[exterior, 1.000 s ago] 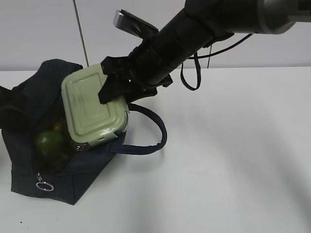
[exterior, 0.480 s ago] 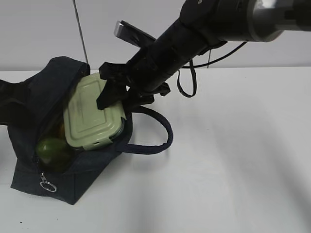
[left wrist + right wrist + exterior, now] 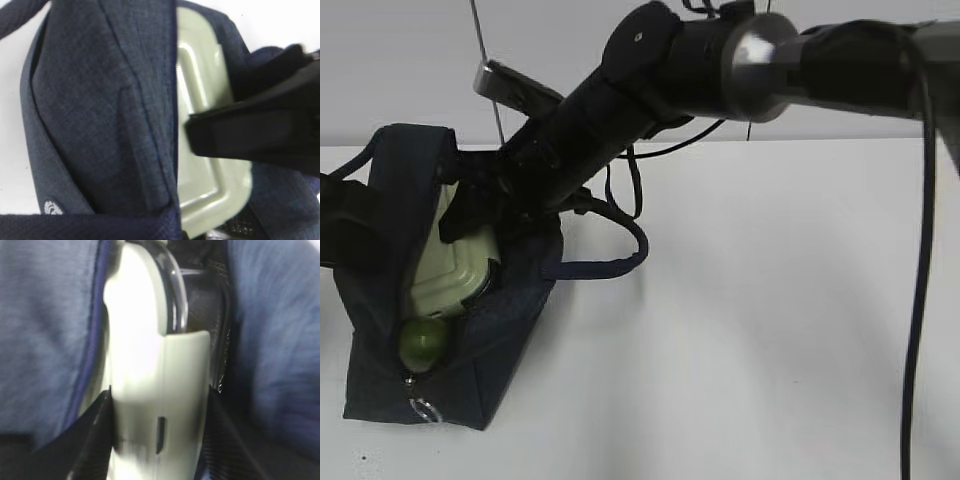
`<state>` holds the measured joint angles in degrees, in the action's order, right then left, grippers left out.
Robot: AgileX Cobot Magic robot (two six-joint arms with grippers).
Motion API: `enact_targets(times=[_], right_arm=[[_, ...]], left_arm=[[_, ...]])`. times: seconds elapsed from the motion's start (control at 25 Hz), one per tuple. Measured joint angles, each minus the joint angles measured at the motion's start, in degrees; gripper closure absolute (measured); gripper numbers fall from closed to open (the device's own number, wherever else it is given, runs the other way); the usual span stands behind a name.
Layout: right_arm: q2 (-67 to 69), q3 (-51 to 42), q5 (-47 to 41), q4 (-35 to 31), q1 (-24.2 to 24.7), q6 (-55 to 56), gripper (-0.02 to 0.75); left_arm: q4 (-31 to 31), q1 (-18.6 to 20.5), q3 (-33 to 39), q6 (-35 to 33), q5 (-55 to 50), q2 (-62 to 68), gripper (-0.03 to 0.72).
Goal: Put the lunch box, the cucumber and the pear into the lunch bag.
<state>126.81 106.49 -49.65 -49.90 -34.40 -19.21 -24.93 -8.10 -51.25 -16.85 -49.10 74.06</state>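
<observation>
The navy lunch bag [image 3: 380,370] stands at the left with its mouth open. The lunch box [image 3: 445,265], sage-green lid, stands on edge inside the mouth. My right gripper [image 3: 470,215] reaches into the bag and is shut on the box; in the right wrist view its fingers [image 3: 95,435] press both sides of the box [image 3: 150,365]. A rounded green fruit [image 3: 423,342] lies below the box; I cannot tell if it is the pear or the cucumber. My left gripper [image 3: 340,235] holds the bag's far-left rim; its view shows fabric [image 3: 100,100] and lid [image 3: 200,165].
The bag's loop handle [image 3: 620,255] sticks out above the white table to the right of the bag. The metal zipper ring [image 3: 423,410] hangs at the bag's front corner. A black cable [image 3: 915,300] hangs at the far right. The wall is close behind.
My right gripper has moved down and left, turning the lunch box from lying across the mouth to standing on edge inside the bag. The bag has been pulled taller and narrower.
</observation>
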Motion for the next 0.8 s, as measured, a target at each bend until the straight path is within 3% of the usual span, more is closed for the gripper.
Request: enact_targets(times=[0.28,0.48,0.8], right_arm=[[2.3,1.0,-1.5,-1.2,-0.1,-1.4,0.324],[2.6,5.6,-7.7,-0.2,-0.1,-5.1,0.283],[2.6,17.8,-15.7,14.9,0.9,0.1,0.253]], left_arm=[[-0.6,0.0,0.0,-0.5,-0.8,0.0,0.708],[-0.3,0.0,0.0,-0.6,-0.6,0.0,0.708],[0.6,0.0,0.0,-0.7,-0.6,0.0,0.708]])
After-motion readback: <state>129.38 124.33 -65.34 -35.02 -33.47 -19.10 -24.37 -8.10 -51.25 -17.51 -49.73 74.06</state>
